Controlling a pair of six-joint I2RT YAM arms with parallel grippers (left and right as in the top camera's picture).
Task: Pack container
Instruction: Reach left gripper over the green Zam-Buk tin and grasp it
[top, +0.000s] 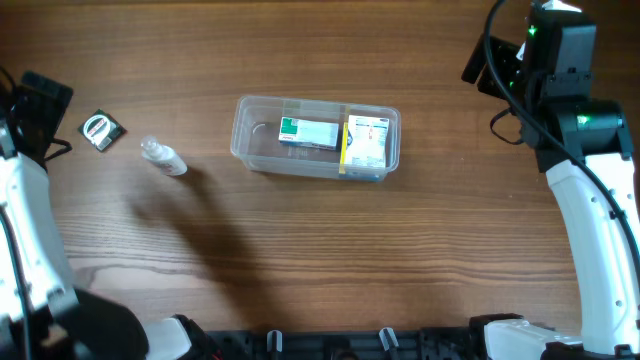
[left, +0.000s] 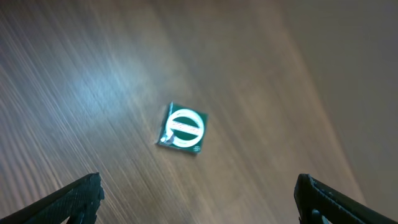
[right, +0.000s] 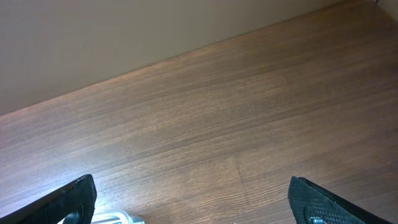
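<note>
The container (top: 239, 138) is a clear plastic tub at the middle of the table. A green and white box (top: 307, 133) and a yellow and white box (top: 367, 142) lie inside it. A small white bottle (top: 163, 158) stands on the table to its left. A small dark packet with a white ring (top: 102, 129) lies further left and also shows in the left wrist view (left: 182, 129). My left gripper (left: 198, 183) is open and empty above the packet. My right gripper (right: 191, 186) is open and empty over bare wood; a container corner (right: 115, 218) shows at the bottom edge.
The left arm (top: 30, 200) runs along the left edge of the table and the right arm (top: 590, 210) along the right edge. A black rail (top: 330, 345) runs along the front edge. The table's far edge meets a plain wall (right: 124, 31).
</note>
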